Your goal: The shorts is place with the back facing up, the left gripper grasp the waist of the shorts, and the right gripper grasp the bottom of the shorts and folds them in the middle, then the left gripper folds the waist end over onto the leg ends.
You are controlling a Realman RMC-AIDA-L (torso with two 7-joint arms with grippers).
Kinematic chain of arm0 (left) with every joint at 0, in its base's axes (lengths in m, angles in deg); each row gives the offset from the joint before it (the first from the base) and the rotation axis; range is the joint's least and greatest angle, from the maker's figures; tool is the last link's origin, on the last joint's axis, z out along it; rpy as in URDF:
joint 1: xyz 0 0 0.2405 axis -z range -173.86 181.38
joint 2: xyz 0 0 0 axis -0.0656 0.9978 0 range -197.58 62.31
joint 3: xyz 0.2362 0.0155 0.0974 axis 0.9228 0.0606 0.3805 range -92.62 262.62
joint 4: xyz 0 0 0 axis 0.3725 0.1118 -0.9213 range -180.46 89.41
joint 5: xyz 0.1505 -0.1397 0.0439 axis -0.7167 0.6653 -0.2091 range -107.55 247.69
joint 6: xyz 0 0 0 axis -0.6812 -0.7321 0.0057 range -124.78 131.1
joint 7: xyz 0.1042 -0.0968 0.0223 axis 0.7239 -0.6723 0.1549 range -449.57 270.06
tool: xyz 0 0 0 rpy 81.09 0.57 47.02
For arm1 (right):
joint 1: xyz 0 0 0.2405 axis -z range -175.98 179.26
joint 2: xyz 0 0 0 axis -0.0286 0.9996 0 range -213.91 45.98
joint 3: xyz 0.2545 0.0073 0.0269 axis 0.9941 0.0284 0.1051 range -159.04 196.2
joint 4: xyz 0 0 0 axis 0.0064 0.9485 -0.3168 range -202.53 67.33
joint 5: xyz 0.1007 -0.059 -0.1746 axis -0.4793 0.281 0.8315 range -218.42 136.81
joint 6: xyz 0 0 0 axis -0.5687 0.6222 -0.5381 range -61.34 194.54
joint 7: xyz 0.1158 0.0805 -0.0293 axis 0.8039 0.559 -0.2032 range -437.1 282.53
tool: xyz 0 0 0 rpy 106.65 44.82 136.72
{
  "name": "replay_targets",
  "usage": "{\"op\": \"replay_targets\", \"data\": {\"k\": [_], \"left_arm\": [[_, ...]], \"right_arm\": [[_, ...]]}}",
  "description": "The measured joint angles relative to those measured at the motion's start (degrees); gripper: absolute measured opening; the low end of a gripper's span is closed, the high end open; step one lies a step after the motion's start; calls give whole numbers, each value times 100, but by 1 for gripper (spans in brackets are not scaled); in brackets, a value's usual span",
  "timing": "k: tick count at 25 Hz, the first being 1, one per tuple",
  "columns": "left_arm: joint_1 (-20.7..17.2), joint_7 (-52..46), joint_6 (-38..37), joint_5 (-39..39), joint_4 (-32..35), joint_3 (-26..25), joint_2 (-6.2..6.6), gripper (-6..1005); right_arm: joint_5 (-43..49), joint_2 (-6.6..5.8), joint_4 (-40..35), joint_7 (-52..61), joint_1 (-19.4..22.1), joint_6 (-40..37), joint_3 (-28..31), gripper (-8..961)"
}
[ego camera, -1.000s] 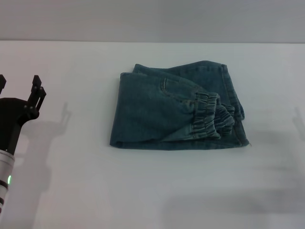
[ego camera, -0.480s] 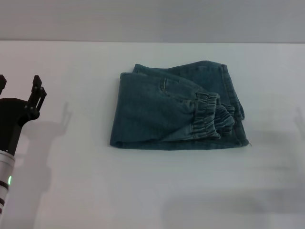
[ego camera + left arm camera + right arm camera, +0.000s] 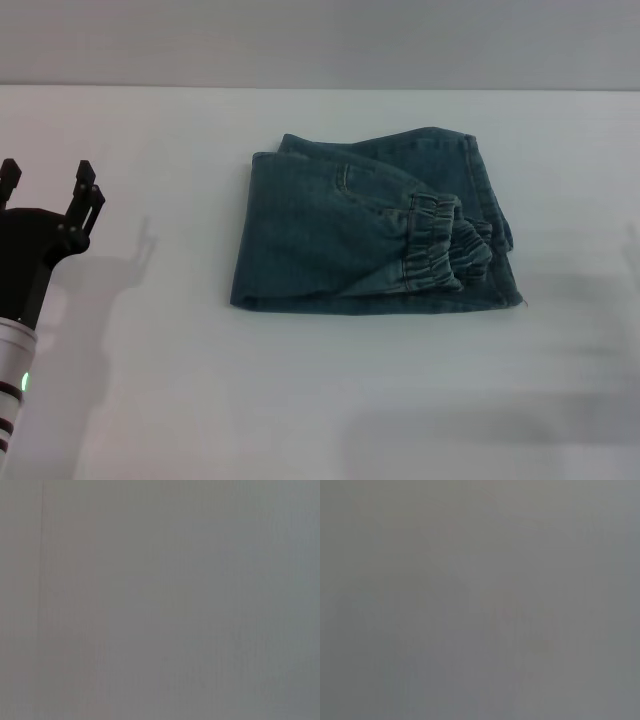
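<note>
The shorts (image 3: 340, 235) lie folded into a compact blue-green denim bundle at the middle of the white table (image 3: 300, 400) in the head view. Their gathered waistband (image 3: 440, 245) rests on top at the bundle's right side, over the layers beneath. The leg ends are hidden under the fold. My left gripper (image 3: 48, 180) hovers at the far left, well clear of the shorts, open and empty, on its black claw and silver arm. The right gripper is out of view. Both wrist views show only plain grey surface.
The table's far edge (image 3: 320, 88) meets a grey wall. Bare white tabletop surrounds the bundle on all sides.
My left gripper has shifted slightly to the right. The shorts have not moved.
</note>
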Motion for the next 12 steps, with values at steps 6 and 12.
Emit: {"op": "replay_targets", "data": {"k": [6, 12], "left_arm": [[-15, -2, -266, 0, 5, 40, 4, 800], [-18, -2, -415, 4, 13, 39, 5, 799]], "right_arm": [[4, 0, 2, 3, 17, -69, -3, 726], [-11, 0, -12, 3, 40, -281, -3, 727]]}}
